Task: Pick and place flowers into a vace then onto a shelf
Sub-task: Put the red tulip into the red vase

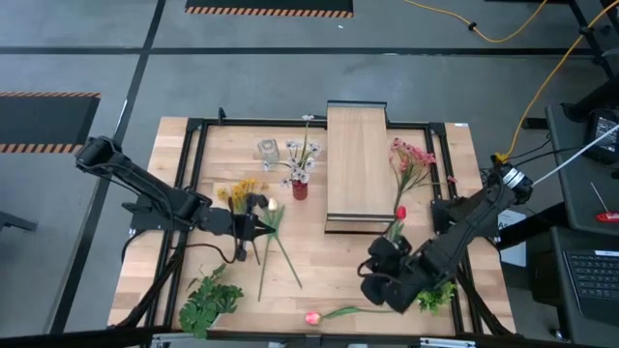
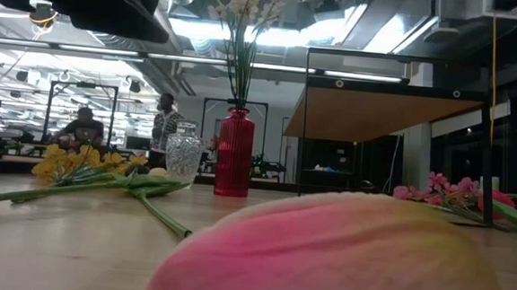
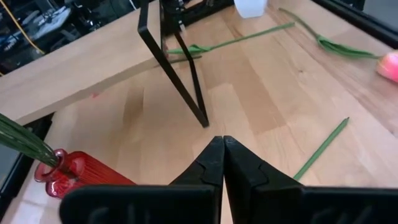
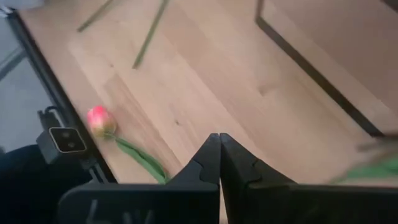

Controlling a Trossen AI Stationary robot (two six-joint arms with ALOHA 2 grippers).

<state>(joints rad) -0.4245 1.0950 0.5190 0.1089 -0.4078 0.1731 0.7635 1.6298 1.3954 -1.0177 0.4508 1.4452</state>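
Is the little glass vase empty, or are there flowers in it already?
Empty. The vase stands upright on the table with no stems in it; the white sprigs stand in the red vase beside it.

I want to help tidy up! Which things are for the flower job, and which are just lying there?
For the job: pink tulip, yellow daisies, pink blossoms, glass vase, wooden shelf.
Just lying about: red vase with white sprigs, leafy green bunches.
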